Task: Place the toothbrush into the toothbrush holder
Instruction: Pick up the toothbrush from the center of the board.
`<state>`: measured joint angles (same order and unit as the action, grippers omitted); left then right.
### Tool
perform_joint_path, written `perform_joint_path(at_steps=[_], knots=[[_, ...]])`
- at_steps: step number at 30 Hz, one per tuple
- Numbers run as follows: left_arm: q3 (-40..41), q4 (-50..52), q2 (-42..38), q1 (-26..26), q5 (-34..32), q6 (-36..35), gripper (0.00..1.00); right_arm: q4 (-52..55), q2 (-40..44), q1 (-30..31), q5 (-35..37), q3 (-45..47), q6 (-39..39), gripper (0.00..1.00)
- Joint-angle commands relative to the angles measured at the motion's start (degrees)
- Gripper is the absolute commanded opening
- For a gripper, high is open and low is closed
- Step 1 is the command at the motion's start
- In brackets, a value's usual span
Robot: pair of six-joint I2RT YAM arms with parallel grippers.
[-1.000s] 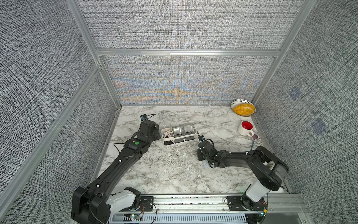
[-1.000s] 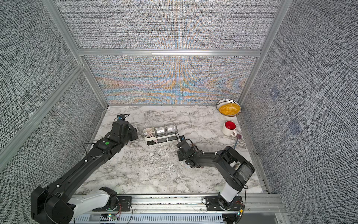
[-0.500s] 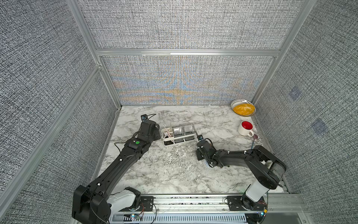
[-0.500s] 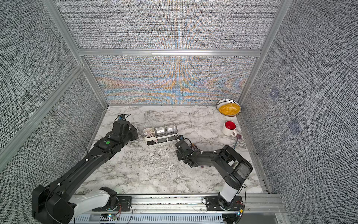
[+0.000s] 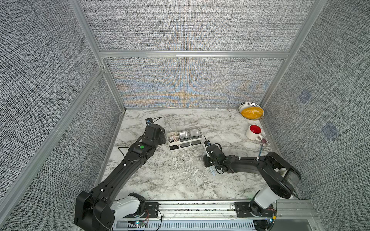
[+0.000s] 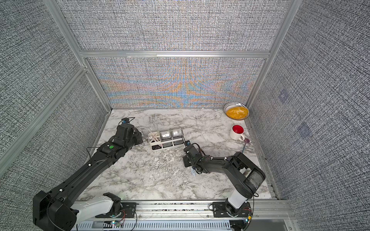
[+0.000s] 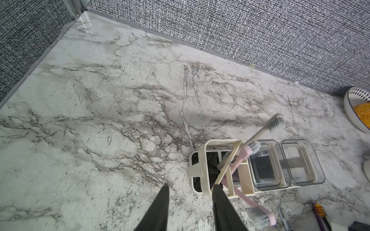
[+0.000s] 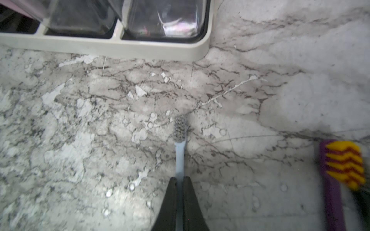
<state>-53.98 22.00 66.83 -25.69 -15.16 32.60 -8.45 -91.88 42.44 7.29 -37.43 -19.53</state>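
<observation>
State, right pincer [image 8: 180,181]: closed on the handle of the light-blue toothbrush [image 8: 179,154], just behind the neck and low over the worktop [image 8: 260,100].
Location, toothbrush: flat on the worktop with the bristle head toward the toothbrush holder [image 8: 100,47]. It is near the holder's clear-cup end but apart from it, and not yet lifted.
State, left pincer [image 7: 190,192]: jaws apart with nothing between them. One finger hangs well above the holder's end rim by the diagonal-bar section. It does not touch the holder.
Holder contents: a beige toothbrush [image 7: 260,134] and a pink toothbrush [image 7: 244,152] lean in the diagonal-bar section. Both clear cups appear empty.
Step in hand: the grip appears taken. Lifting, tipping upright and inserting remain.
Hazard, rotation: the grip sits close to the head end, with the long handle trailing behind. The brush may pivot between the jaws on lifting.
Hazard, neighbour: a purple toothbrush [image 8: 340,170] lies near the pincer. A sideways sweep could drag it.
Hazard, insertion: a brush not fully upright may strike the rim or the leaning brushes and push the light frame along the worktop.
Hazard, left finger: any movement down onto the rim could shift the holder out of line during the approach.
</observation>
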Motion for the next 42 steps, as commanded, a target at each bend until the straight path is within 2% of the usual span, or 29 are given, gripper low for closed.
perform_joint_path(at_steps=[1,4,9,14,18,22,28,35,42], knots=[[0.2,-0.6,-0.6,0.1,-1.3,0.1,0.39,3.9,3.2,0.1,-1.5,1.3,-0.2,0.03],[0.3,-1.2,-0.4,0.1,-0.4,0.0,0.39,3.9,8.4,0.1,-1.6,3.0,-0.5,0.03],[-1.7,-1.1,1.7,0.1,4.9,-1.5,0.39,3.8,16.1,0.1,-2.2,3.1,-0.3,0.03],[-2.2,-1.7,2.5,0.1,7.0,-1.7,0.39,2.2,20.6,0.4,-2.7,0.6,1.4,0.03],[-1.9,-3.1,1.9,0.0,9.4,-2.3,0.42,-3.6,21.5,0.7,-5.1,-1.5,3.4,0.03],[-2.2,-2.9,1.5,0.1,10.1,-2.8,0.45,-11.6,17.8,0.7,-7.7,-5.0,5.3,0.03],[-1.4,-2.8,-0.1,0.1,8.3,-2.0,0.59,-28.2,7.7,1.1,-10.4,-11.9,8.8,0.03],[-0.7,-0.7,-2.4,0.0,4.3,-1.6,0.59,-53.4,-5.7,2.1,-12.9,-16.0,8.6,0.03],[0.7,-1.1,-3.4,0.0,1.4,-2.2,0.59,-63.1,-15.6,3.4,-12.7,-24.6,8.5,0.03]])
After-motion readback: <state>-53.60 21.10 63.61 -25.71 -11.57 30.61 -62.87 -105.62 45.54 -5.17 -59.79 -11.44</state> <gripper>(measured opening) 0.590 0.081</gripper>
